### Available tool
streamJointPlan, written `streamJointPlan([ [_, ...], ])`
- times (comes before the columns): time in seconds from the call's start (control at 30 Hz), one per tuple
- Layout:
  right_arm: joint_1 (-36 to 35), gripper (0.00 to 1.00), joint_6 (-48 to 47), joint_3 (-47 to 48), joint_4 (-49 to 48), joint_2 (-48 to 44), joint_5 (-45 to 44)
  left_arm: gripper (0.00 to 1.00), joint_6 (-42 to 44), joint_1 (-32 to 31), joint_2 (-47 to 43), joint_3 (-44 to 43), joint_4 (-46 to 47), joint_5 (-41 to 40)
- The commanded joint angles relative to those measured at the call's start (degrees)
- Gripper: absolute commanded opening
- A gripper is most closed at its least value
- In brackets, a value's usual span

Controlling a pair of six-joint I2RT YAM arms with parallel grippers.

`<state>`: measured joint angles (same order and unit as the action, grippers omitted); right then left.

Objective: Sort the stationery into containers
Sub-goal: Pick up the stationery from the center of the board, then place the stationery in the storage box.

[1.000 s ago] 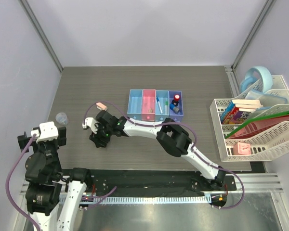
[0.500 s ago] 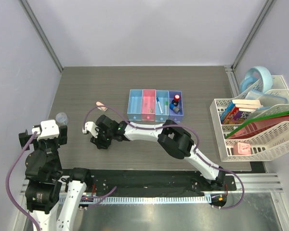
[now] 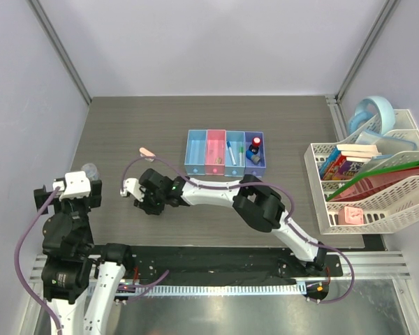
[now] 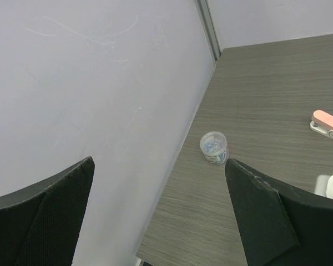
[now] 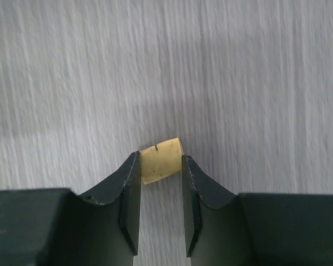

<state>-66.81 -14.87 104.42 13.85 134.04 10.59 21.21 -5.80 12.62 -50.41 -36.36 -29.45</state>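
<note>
The right fingers (image 5: 130, 194) pinch the tan block (image 5: 162, 160) by its sides, left of the row of bins (image 3: 195, 148) and nearer the arm bases. The left fingers (image 4: 50, 210) are spread wide, holding nothing. The pink stapler (image 4: 327, 123) lies on the worktop (image 4: 266, 83) just left of the bins, and the clear round tub (image 4: 214, 148) lies far left of them.

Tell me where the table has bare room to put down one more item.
Free: the far strip behind the bins, and the stretch between bins and white rack. Crowded: the left side, with pink stapler, clear tub and the right tool.
</note>
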Motion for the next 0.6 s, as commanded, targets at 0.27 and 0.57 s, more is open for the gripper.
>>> streamJointPlan([
  [0.27,11.69,0.12,-3.49,-2.29,9.62,-17.57,-9.27,1.0,-2.23,0.35,10.57,5.32,9.02,-4.65],
  [0.57,24.34,0.12,-3.06,-4.4,9.97,-24.87,-10.33,1.0,-3.63,0.35,21.54,4.27,9.64,-1.4],
])
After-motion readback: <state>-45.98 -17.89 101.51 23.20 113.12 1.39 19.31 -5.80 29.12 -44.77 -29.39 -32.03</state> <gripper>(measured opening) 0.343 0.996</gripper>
